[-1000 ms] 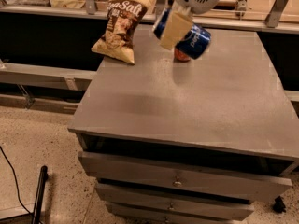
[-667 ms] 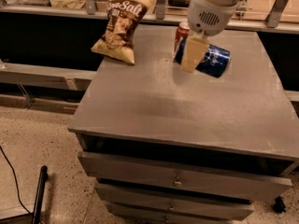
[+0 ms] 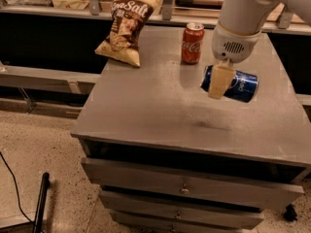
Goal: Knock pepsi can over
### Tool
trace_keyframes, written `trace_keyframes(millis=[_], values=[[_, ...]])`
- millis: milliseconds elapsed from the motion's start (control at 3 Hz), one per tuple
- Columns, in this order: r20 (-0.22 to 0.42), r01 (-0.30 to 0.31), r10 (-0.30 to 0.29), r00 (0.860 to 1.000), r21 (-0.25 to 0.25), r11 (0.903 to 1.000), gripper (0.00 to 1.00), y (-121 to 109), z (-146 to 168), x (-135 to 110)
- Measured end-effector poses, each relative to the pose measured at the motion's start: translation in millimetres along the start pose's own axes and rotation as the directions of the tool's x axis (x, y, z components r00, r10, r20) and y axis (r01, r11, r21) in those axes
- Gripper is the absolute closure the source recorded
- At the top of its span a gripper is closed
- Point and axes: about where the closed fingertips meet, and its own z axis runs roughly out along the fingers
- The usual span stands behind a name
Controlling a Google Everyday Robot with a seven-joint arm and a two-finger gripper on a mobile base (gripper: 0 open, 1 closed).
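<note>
The pepsi can point(image 3: 239, 85), dark blue with white lettering, is held on its side above the grey cabinet top point(image 3: 160, 115) toward the right. My gripper point(image 3: 219, 81) hangs from the white arm just in front of the can's left end, its cream fingers point(image 3: 220, 79) pointing down and covering part of the can. It holds the can. A red Coca-Cola can point(image 3: 193, 43) stands upright behind and to the left of the pepsi can.
A brown sea-salt chip bag point(image 3: 127, 27) leans at the cabinet's back left corner. A ledge with metal posts runs behind the cabinet. Drawers are below the top. A black cable and a dark pole lie on the speckled floor at the left.
The arm and gripper have moved right and toward the front. The pepsi can, tilted at first, is now held level above the cabinet top, and the Coca-Cola can behind it is uncovered.
</note>
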Motion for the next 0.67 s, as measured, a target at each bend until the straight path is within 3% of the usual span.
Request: trace_keyframes(millis=[333, 667], values=[[-0.004, 0.056, -0.056, 0.998, -0.031, 0.9979, 0.61, 7, 19, -9], [0.032, 0.070, -0.068, 0.997, -0.069, 0.9951, 0.38, 12, 49, -11]])
